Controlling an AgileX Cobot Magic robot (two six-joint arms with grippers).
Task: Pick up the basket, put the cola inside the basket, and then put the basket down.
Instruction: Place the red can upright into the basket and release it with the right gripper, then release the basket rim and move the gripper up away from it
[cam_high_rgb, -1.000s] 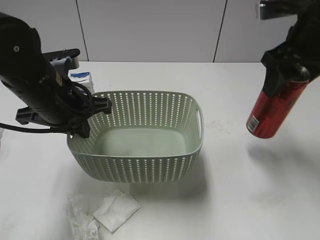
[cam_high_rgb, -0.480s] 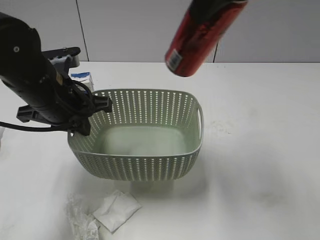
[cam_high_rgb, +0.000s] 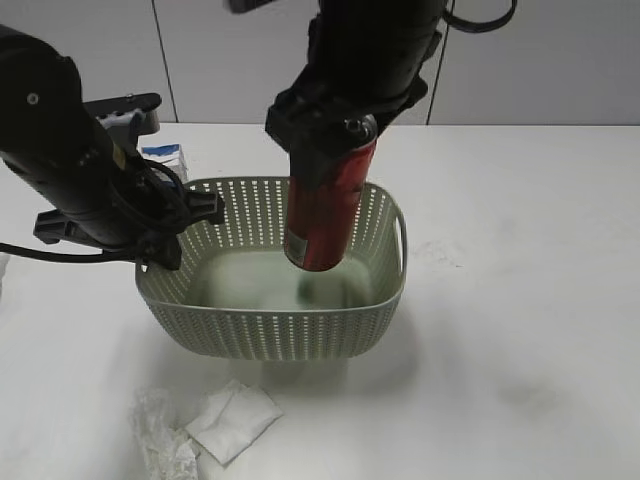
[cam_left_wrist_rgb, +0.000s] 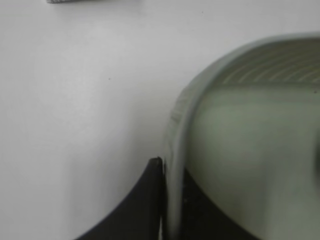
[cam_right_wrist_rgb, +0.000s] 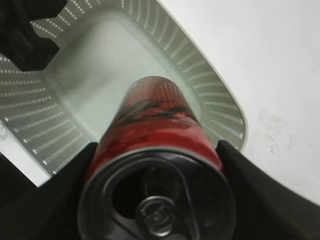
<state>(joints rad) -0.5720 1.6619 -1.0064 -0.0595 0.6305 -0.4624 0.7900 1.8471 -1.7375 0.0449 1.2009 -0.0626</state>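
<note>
The pale green slotted basket (cam_high_rgb: 275, 325) hangs a little above the white table, tilted, with its shadow under it. My left gripper (cam_high_rgb: 165, 235) is shut on the basket's left rim; the left wrist view shows the rim (cam_left_wrist_rgb: 172, 150) pinched between the dark jaws (cam_left_wrist_rgb: 170, 200). My right gripper (cam_high_rgb: 325, 135) is shut on the top of the red cola can (cam_high_rgb: 325, 215) and holds it upright with its lower end inside the basket, above the floor. The right wrist view looks down the cola (cam_right_wrist_rgb: 160, 125), with jaws (cam_right_wrist_rgb: 155, 175) on both sides, into the basket (cam_right_wrist_rgb: 90, 70).
A white-and-blue milk carton (cam_high_rgb: 165, 157) stands behind the left arm. A white crumpled packet and clear wrapper (cam_high_rgb: 215, 425) lie on the table in front of the basket. A grey wall runs along the back.
My right arm has carried the cola from the right side, over the basket and down into it. The left arm and basket have held still.
</note>
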